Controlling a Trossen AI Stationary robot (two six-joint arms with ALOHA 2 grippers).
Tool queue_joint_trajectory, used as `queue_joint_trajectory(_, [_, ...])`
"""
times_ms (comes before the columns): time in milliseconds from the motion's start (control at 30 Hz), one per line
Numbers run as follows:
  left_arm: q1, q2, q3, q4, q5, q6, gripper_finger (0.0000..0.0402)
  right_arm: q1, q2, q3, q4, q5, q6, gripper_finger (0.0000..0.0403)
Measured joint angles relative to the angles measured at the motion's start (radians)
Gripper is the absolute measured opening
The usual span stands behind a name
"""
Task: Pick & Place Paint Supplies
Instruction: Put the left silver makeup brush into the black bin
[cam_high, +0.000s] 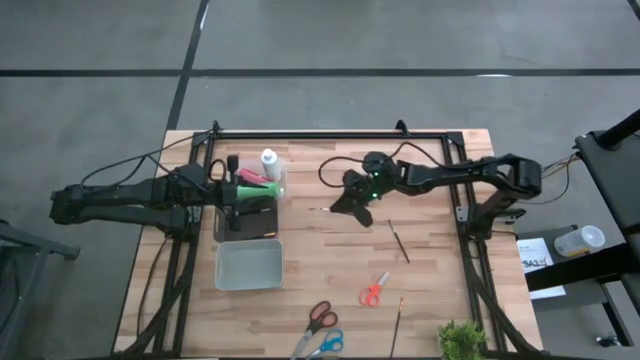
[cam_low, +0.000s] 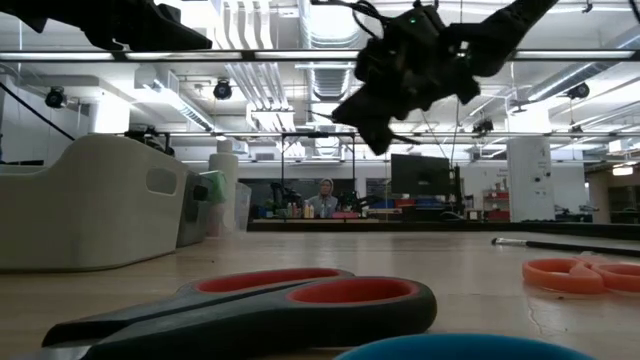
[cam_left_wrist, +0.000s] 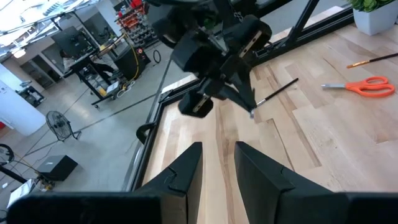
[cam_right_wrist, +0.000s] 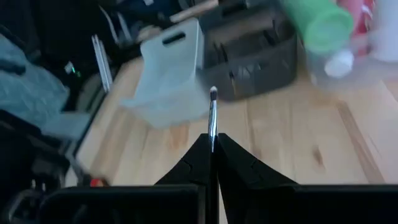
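Observation:
My right gripper (cam_high: 345, 208) hovers over the table's middle, shut on a thin brush (cam_right_wrist: 212, 115) whose bristle end points toward the bins. The white bottle (cam_high: 269, 160), red bottle (cam_high: 255, 177) and green bottle (cam_high: 250, 190) sit together just beyond the dark bin (cam_high: 246, 220). The green bottle (cam_right_wrist: 318, 26) and red bottle (cam_right_wrist: 356, 11) also show in the right wrist view. Two more brushes lie flat on the wood, one (cam_high: 398, 241) right of centre and one (cam_high: 398, 318) by the near edge. My left gripper (cam_left_wrist: 217, 163) is open, held above the table beside the bottles, and touches nothing. My right gripper pinches the brush between its two fingertips (cam_right_wrist: 200, 163), on the dark shaft just behind the metal ferrule (cam_right_wrist: 212, 138). The fingers lie along the brush, which sticks straight out ahead of them. It is lifted clear of the table, with its bristle tip (cam_right_wrist: 212, 93) free.
A light grey bin (cam_high: 248, 266) stands nearer than the dark bin. Orange scissors (cam_high: 375, 290), red-handled scissors (cam_high: 320, 315) and blue-handled scissors (cam_high: 327, 345) lie near the near edge. A small potted plant (cam_high: 460, 340) sits at the near right corner. A black frame (cam_high: 330, 133) borders the table.

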Motion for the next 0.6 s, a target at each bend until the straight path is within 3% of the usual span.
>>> queue_joint_trajectory(167, [0.000, 0.000, 0.000, 0.000, 0.000, 0.000, 0.0100, 0.010, 0.122, 0.098, 0.117, 0.001, 0.084, 0.0011])
queue_joint_trajectory(600, [0.000, 0.000, 0.000, -0.032, 0.000, 0.000, 0.0100, 0.033, 0.441, 0.460, 0.117, -0.042, 0.150, 0.0011])
